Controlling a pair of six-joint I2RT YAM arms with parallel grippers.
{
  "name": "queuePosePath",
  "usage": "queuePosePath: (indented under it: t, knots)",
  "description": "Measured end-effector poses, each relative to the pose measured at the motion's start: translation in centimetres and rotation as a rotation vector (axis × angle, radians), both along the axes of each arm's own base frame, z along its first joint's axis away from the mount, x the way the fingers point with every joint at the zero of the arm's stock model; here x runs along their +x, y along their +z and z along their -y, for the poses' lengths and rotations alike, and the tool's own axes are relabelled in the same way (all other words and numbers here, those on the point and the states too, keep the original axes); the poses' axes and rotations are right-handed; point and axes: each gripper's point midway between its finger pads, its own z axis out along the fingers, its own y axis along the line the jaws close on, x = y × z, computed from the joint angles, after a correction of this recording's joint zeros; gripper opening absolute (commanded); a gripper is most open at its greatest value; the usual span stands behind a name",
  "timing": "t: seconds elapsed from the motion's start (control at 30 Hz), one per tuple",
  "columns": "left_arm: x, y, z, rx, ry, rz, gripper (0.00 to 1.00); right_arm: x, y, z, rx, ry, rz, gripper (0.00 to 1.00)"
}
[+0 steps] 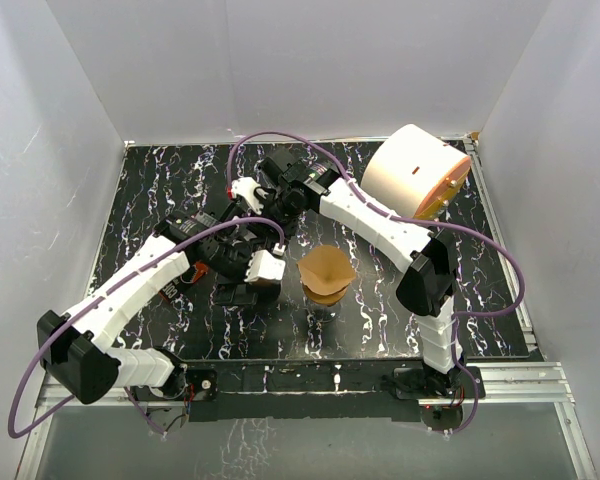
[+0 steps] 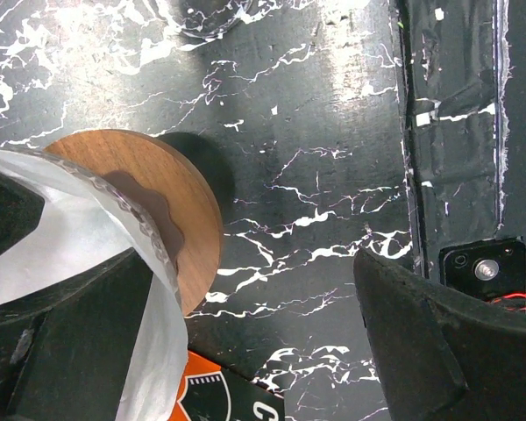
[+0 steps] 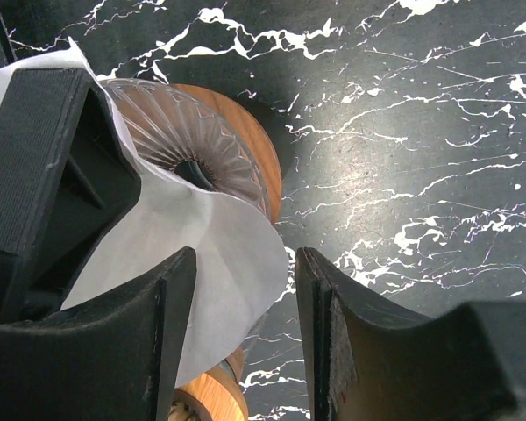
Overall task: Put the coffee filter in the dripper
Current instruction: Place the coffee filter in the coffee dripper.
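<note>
The dripper is a ribbed glass cone (image 3: pixel 180 132) on a round wooden base (image 3: pixel 261 162), also seen in the left wrist view as a wooden disc (image 2: pixel 180 206). The white coffee filter (image 3: pixel 188 254) lies partly in the cone, its loose edge hanging out toward me. My left gripper (image 2: pixel 250 281) is wide open; its left finger (image 2: pixel 70 351) is over the filter (image 2: pixel 53 228) and shows in the right wrist view as a black block (image 3: pixel 53 167). My right gripper (image 3: pixel 245 259) is open, and the filter's edge reaches into its gap unpinched. In the top view both arms hide the dripper.
A brown paper cone (image 1: pixel 327 272) stands at mid-table, right of my left gripper (image 1: pixel 260 268). A large white cylinder (image 1: pixel 415 170) with an orange end lies at the back right. An orange-and-black label (image 2: pixel 210 395) is close under the left wrist. The table's taped edge (image 2: pixel 456 132) runs nearby.
</note>
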Motion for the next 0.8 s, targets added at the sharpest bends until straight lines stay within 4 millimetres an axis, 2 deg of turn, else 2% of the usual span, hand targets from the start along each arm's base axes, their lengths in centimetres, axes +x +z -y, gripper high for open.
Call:
queuePosePath:
  t: [0.57, 0.8]
  knots:
    - [-0.5, -0.4, 0.0, -0.019, -0.004, 0.0, 0.99, -0.2, 0.0, -0.3, 0.0, 0.013, 0.012, 0.53]
    - [-0.7, 1.0, -0.1, -0.018, -0.004, -0.003, 0.99, -0.4, 1.1, -0.8, 0.035, 0.028, 0.008, 0.54]
